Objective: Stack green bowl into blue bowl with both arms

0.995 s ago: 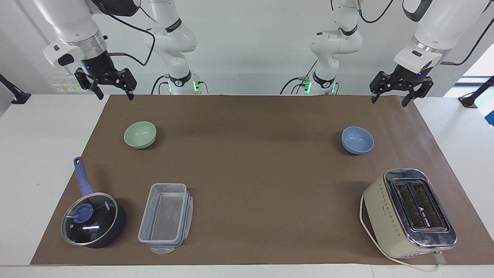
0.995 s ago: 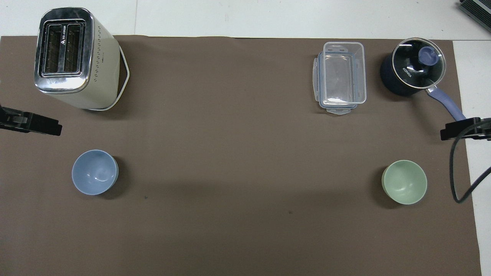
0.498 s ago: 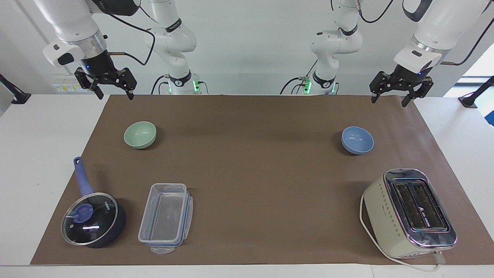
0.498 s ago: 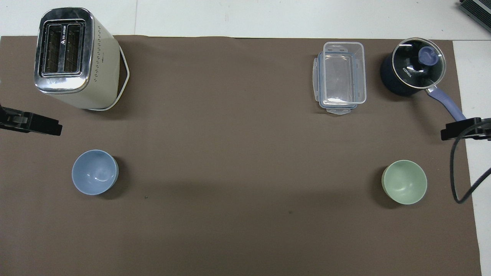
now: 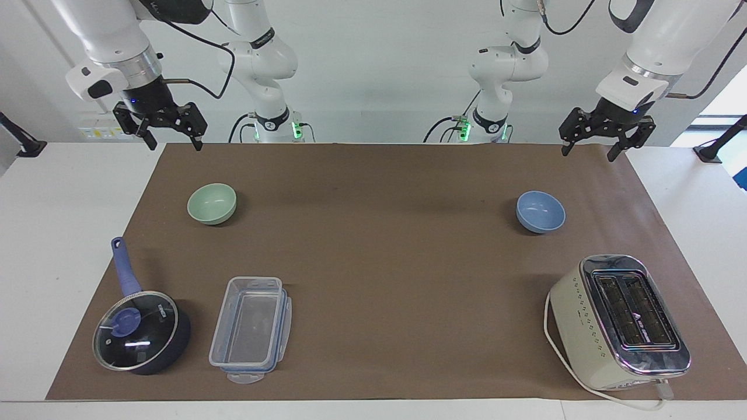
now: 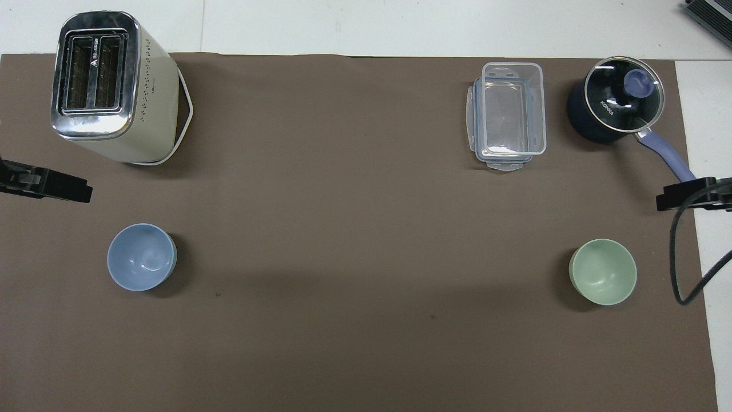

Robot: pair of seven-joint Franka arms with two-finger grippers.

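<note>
Right gripper [image 5: 173,140] and left gripper [image 5: 590,148] raised, fingers spread, over brown mat [image 5: 373,192] corners.

— Where does the facing camera sit?
— High across the table [image 5: 70,245], looking toward the arms' bases, taking in the whole brown mat [image 5: 373,274].
— And the overhead one?
— Above the robots' end, looking steeply down; it seems closer. Both share the mat, half a turn apart.

Left gripper [image 5: 594,144] and right gripper [image 5: 170,136] hang raised, jaws apart.
</note>
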